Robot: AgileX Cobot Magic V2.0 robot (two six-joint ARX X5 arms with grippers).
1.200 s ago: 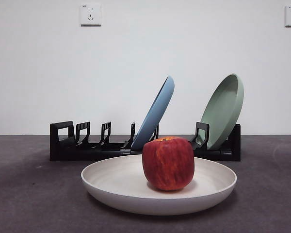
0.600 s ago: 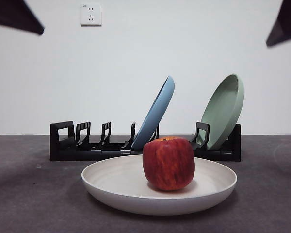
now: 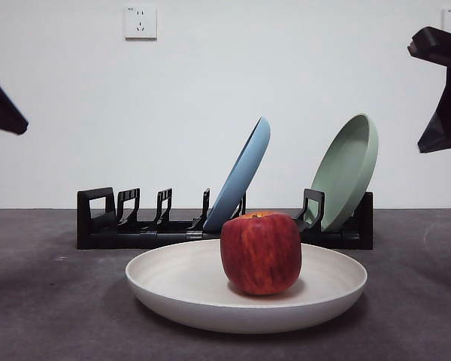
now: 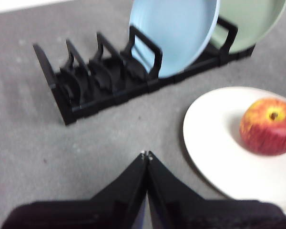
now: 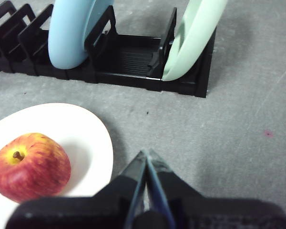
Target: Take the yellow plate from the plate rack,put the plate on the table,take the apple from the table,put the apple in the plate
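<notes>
The red apple [image 3: 261, 253] sits upright in the cream yellow plate [image 3: 180, 284], which lies flat on the dark grey table [image 3: 45, 316] in front of the black plate rack [image 3: 135, 226]. The apple [image 4: 268, 126] and plate [image 4: 219, 148] also show in the left wrist view, and the apple [image 5: 29, 166] and plate [image 5: 86, 138] in the right wrist view. My left gripper [image 4: 146, 155] is shut and empty, above the table left of the plate. My right gripper [image 5: 146, 153] is shut and empty, above the table right of the plate.
A light blue plate [image 3: 243, 174] and a sage green plate [image 3: 347, 171] lean in the rack's slots. Dark arm parts show at the left edge [image 3: 0, 105] and right edge [image 3: 443, 90] of the front view. A wall with sockets stands behind.
The two dark arm shapes at the front view's top corners have come lower along the side edges. The apple, plate and rack have not moved.
</notes>
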